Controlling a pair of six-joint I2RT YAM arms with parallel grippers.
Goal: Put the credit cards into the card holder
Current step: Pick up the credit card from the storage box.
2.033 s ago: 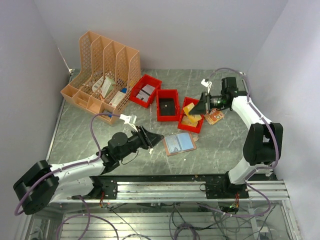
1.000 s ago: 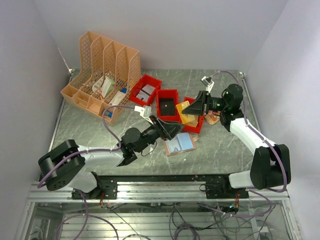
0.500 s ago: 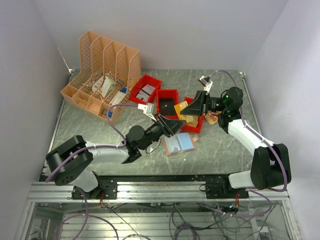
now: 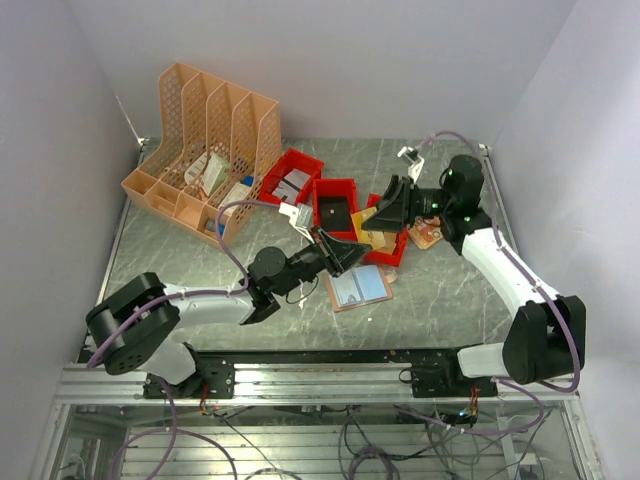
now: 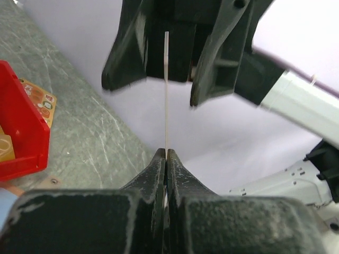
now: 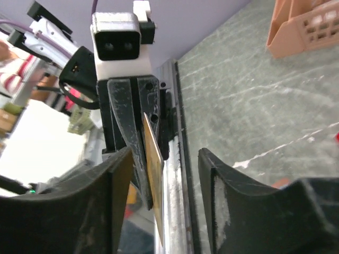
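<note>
A yellow-orange credit card (image 4: 372, 232) hangs in the air over the right red bin (image 4: 392, 255). My left gripper (image 4: 361, 251) is shut on its lower edge. In the left wrist view the card (image 5: 166, 90) shows edge-on, rising from my left gripper (image 5: 166, 154). My right gripper (image 4: 386, 214) stands open around the card's far end, its fingers (image 5: 217, 58) apart from it. The right wrist view shows the card (image 6: 152, 159) between my right gripper's (image 6: 164, 153) spread fingers. The card holder (image 4: 358, 288) lies open on the table. A patterned card (image 4: 428, 235) lies beside the bin.
An orange lattice file rack (image 4: 205, 140) stands at the back left. Two more red bins (image 4: 290, 180) (image 4: 335, 210) sit in a row beside it. The patterned card (image 5: 39, 100) and a red bin (image 5: 18, 132) appear at the left in the left wrist view.
My left arm reached up to the card and its gripper closed on it. My right gripper, shut on the card before, has opened and pulled slightly back.
</note>
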